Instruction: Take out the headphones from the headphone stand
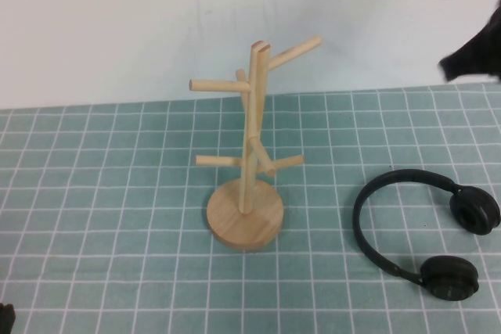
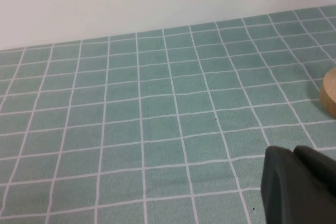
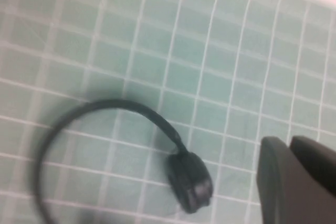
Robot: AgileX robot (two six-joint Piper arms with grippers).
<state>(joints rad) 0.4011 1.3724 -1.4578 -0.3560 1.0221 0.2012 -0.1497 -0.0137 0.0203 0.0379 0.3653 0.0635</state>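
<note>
The black headphones (image 1: 368, 205) lie flat on the green checked cloth, to the right of the stand and clear of it, with one ear cup (image 1: 474, 209) farther back and the other (image 1: 449, 278) nearer. The light wooden headphone stand (image 1: 252, 115) stands upright at the middle, its pegs bare. My right gripper (image 1: 472, 56) is raised at the far right, blurred, above and behind the headphones; its wrist view shows its fingers (image 3: 289, 145) together and empty over the headband (image 3: 105, 106) and one ear cup (image 3: 190, 182). My left gripper (image 2: 292, 151) is shut and empty, low at the near left corner (image 1: 5, 317).
The stand's round base (image 1: 244, 214) sits on the green cloth with white grid lines (image 1: 102, 217); its edge shows in the left wrist view (image 2: 331, 93). A white wall (image 1: 117, 21) runs behind the table.
</note>
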